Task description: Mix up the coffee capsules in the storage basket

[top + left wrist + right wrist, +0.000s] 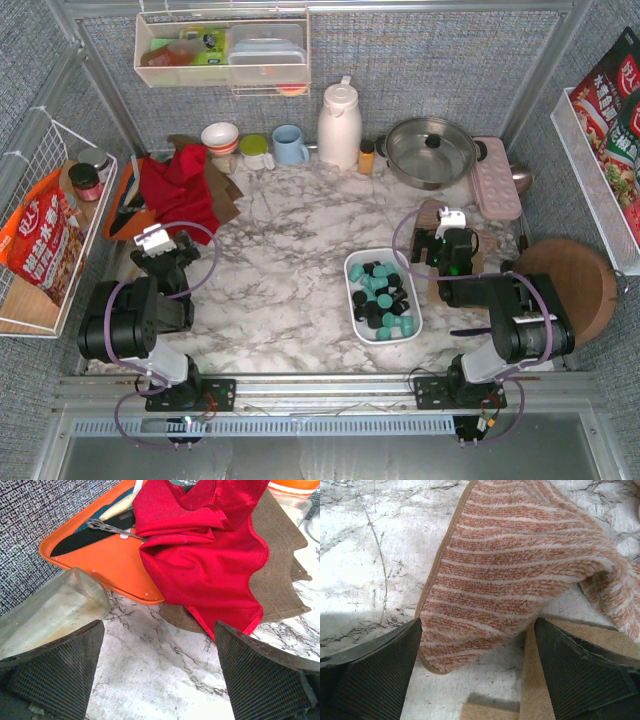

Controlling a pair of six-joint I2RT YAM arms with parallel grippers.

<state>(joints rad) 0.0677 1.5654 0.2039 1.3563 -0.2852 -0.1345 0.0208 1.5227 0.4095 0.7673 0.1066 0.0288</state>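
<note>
My left gripper (159,652) and right gripper (477,647) both gape wide, empty. The capsules (382,292) look light, hard and slippery. I'd pinch one across its sides, as the basket (349,280) could slide.

The surface (280,250) looks like polished white marble. The storage basket (352,285) and the orange tray (110,565) are smooth plastic. The red cloth (200,565) has a satin sheen; the brown cloth (280,560) beneath it is a coarse matt weave. The striped cloth (520,570) is fuzzy and matt. The pot (415,160) is shiny metal.
</note>
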